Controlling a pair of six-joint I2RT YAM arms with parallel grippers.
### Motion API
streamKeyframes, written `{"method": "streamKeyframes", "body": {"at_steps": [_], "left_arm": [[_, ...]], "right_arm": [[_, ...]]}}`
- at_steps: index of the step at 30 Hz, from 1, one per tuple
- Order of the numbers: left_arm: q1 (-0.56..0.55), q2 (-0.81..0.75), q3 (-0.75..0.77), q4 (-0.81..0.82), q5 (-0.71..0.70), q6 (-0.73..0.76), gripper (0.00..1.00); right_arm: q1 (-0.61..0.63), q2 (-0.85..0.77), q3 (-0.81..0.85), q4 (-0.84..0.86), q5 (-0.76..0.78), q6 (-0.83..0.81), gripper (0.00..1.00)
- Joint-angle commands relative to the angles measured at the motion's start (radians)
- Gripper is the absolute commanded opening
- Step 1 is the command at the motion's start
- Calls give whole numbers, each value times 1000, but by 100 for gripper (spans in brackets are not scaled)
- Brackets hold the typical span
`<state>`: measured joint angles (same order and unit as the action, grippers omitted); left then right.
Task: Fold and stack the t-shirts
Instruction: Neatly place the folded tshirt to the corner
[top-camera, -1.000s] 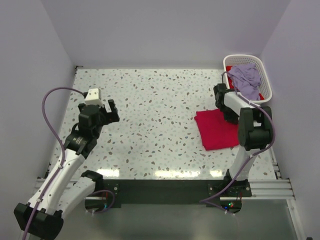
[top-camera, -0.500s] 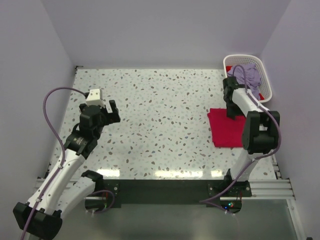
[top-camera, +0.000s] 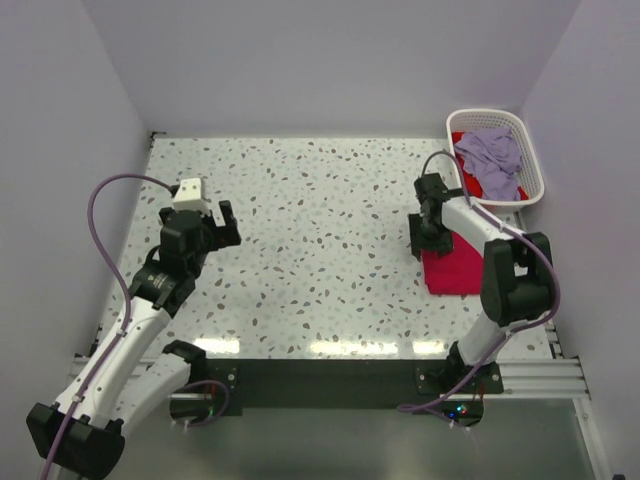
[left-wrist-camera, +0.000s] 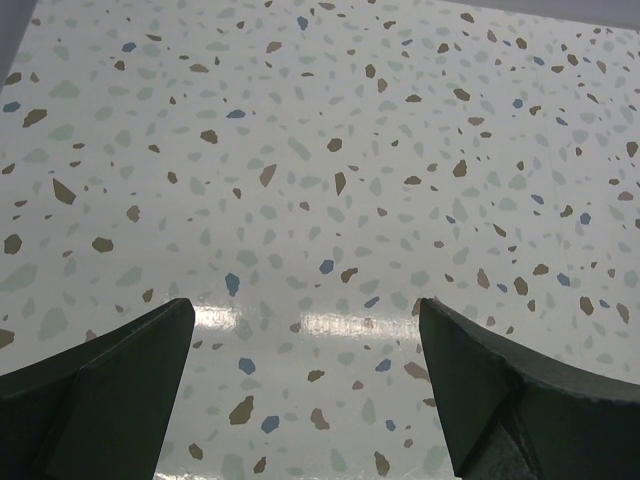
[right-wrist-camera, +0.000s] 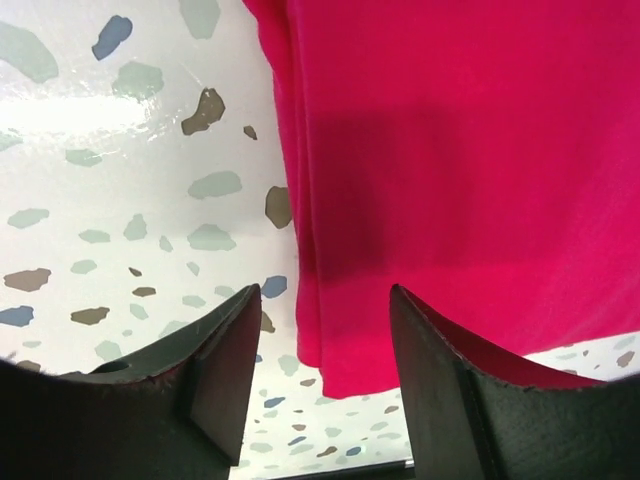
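A folded crimson t-shirt lies flat on the table at the right, below the basket. In the right wrist view its left edge and near corner run between and beyond the fingers. My right gripper hovers over that left edge, open, with nothing held. A crumpled lavender t-shirt lies in the basket on top of another red t-shirt. My left gripper hangs open over bare table at the left, far from any cloth.
The white slotted basket stands at the back right corner against the wall. Speckled tabletop stretches between the two arms. Walls close the left, back and right sides. The right arm's elbow stands by the folded shirt's right side.
The right gripper pulled the folded red t-shirt to the right, opened and let it go, then swung left to the shirt's left edge. The left arm stayed put.
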<state>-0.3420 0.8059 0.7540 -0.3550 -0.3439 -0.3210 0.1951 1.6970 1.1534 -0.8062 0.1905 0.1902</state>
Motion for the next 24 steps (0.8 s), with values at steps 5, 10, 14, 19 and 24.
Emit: {"method": "streamKeyframes", "body": {"at_steps": [5, 10, 14, 19, 24], "left_arm": [[-5, -2, -10, 13, 2, 11, 100], [-5, -5, -10, 13, 6, 11, 100], [-5, -4, -12, 10, 5, 11, 100], [-5, -2, -10, 7, -3, 10, 100], [-6, -1, -10, 8, 3, 10, 100]], "right_arm": [[1, 53, -3, 64, 33, -15, 46], [1, 101, -20, 78, 127, -9, 36], [1, 125, -44, 101, 161, -20, 19], [-9, 128, -51, 119, 303, -67, 0], [-22, 136, -44, 185, 383, -144, 0]]}}
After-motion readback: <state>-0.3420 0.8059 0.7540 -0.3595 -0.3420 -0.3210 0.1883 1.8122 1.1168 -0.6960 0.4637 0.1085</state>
